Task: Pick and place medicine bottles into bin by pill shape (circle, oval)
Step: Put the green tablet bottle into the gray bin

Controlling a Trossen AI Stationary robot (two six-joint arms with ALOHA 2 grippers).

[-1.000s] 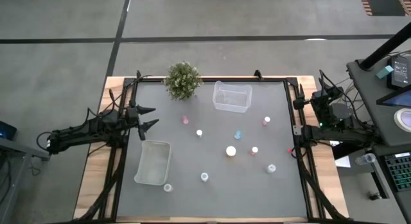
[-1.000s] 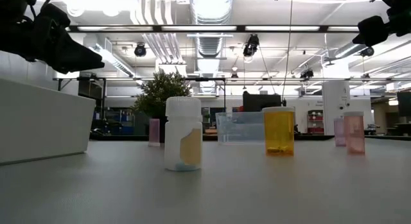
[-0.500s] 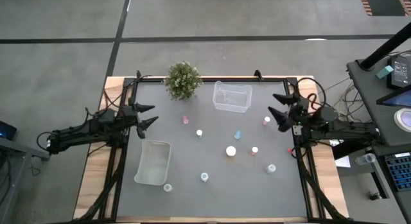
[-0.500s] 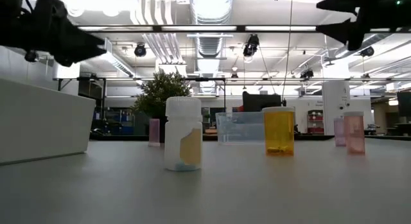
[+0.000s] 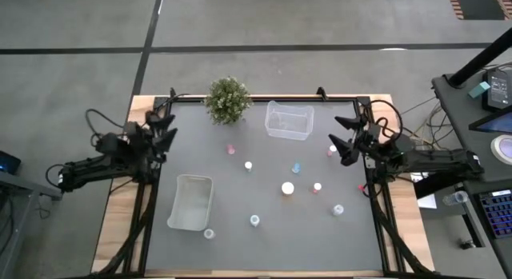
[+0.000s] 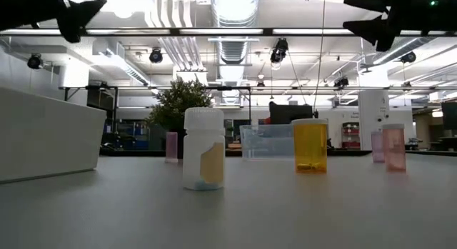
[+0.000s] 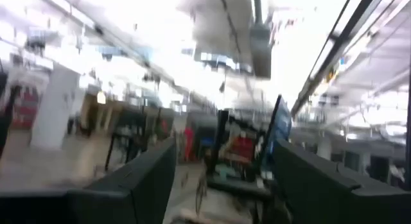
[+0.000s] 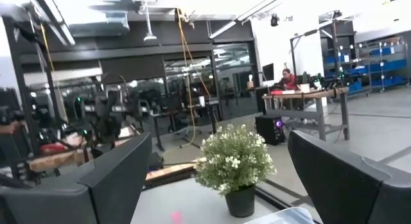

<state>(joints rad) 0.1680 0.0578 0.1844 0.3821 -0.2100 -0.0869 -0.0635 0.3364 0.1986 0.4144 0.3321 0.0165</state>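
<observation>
Several small white-capped medicine bottles stand upright on the dark table: a pink one (image 5: pixel 231 149), a white one (image 5: pixel 248 165), a pale blue one (image 5: pixel 296 167), a wide-capped one (image 5: pixel 287 188) and others. The low view shows a white bottle (image 6: pixel 203 149) and an orange one (image 6: pixel 310 145). One clear bin (image 5: pixel 290 121) stands at the far side, an opaque whitish one at the near left. My left gripper (image 5: pixel 166 127) is open above the table's left edge, tipped upward. My right gripper (image 5: pixel 341 139) is open above the right side, near a pink bottle (image 5: pixel 331 151).
A green bushy plant (image 5: pixel 228 99) in a pot stands at the far left of the table and shows in the right wrist view (image 8: pixel 234 163). A black frame (image 5: pixel 376 191) runs around the table. Bare table lies between the bottles and the near edge.
My right gripper has swung in from beyond the table's right edge to above its right side, turning and tipping upward. My left gripper has risen and tipped upward. Both stay open. No bottle has moved.
</observation>
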